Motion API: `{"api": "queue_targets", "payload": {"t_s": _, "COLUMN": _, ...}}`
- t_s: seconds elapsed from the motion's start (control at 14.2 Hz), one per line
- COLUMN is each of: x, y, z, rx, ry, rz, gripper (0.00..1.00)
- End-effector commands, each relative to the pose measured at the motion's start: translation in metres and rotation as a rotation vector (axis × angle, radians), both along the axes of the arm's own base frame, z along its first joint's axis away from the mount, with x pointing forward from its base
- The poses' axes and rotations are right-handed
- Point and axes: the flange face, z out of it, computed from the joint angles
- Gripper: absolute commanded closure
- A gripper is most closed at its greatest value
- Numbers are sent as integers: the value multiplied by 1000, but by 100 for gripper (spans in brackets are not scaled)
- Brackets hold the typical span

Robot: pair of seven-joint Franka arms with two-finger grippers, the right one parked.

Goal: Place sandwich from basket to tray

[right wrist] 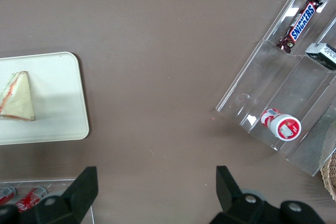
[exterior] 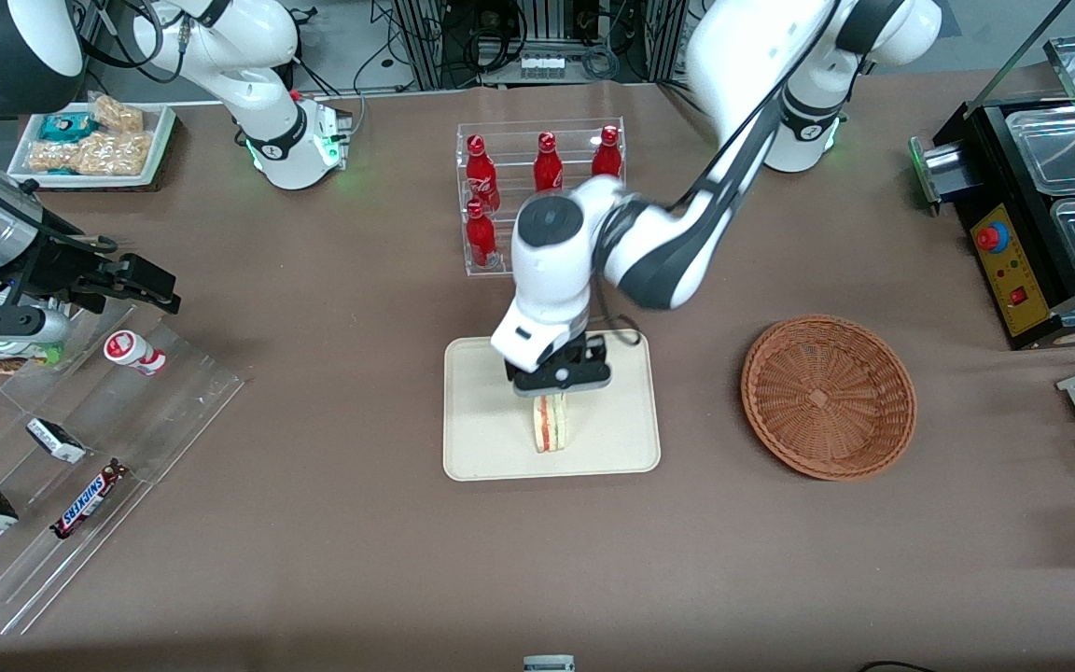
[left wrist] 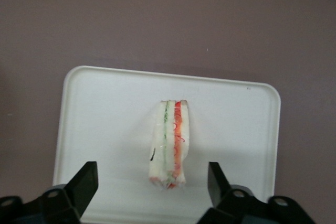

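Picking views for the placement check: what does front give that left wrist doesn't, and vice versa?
Front only: the basket, with nothing in it, toward the working arm's end of the table, and the red bottles in their rack. Left wrist only: the jaws spread wide, clear of the sandwich, so the gripper is open. Both: the sandwich standing on the tray, the gripper above it.

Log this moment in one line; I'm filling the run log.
sandwich: on tray | basket: empty | gripper: open above sandwich

Smooth matt plastic tray [exterior: 477,448], woven wicker basket [exterior: 828,396], matt brown tablecloth [exterior: 332,308], gripper [exterior: 558,385] above the tray.
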Motion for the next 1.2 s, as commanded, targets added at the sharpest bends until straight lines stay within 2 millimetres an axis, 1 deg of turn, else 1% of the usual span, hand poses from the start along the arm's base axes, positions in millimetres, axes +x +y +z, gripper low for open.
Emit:
{"api": "queue_targets", "payload": {"t_s": 0.0, "x": -4, "y": 37, "z": 64, "rx": 1, "ry": 0, "rz": 46, "gripper": 0}}
{"api": "queue_targets", "payload": {"t_s": 0.07, "x": 9, "y": 67, "z": 79, "rx": 6, "ry": 8, "rz": 81, "gripper": 0}}
{"api": "queue_targets", "payload": {"t_s": 0.14, "x": 14, "y": 92, "z": 87, "rx": 33, "ry": 32, "rz": 101, "gripper": 0}}
{"api": "queue_targets", "payload": {"t_s": 0.21, "x": 19, "y": 108, "z": 87, "rx": 56, "ry": 54, "rz": 109, "gripper": 0}}
{"api": "queue_targets", "payload": {"t_s": 0.28, "x": 28, "y": 137, "z": 87, "rx": 75, "ry": 76, "rz": 124, "gripper": 0}}
{"api": "queue_targets", "payload": {"t_s": 0.35, "x": 32, "y": 165, "z": 89, "rx": 92, "ry": 95, "rz": 114, "gripper": 0}}
{"api": "queue_targets", "payload": {"t_s": 0.42, "x": 32, "y": 193, "z": 89, "rx": 97, "ry": 121, "rz": 86, "gripper": 0}}
{"api": "queue_targets", "payload": {"t_s": 0.49, "x": 32, "y": 220, "z": 94, "rx": 93, "ry": 138, "rz": 63, "gripper": 0}}
{"api": "queue_targets", "payload": {"t_s": 0.56, "x": 32, "y": 251, "z": 98, "rx": 98, "ry": 148, "rz": 38, "gripper": 0}}
{"api": "queue_targets", "payload": {"t_s": 0.71, "x": 30, "y": 302, "z": 110, "rx": 79, "ry": 177, "rz": -5, "gripper": 0}}
{"api": "queue_targets", "payload": {"t_s": 0.99, "x": 24, "y": 388, "z": 134, "rx": 96, "ry": 254, "rz": -114, "gripper": 0}}
{"api": "queue_targets", "payload": {"t_s": 1.13, "x": 19, "y": 417, "z": 146, "rx": 102, "ry": 280, "rz": -187, "gripper": 0}}
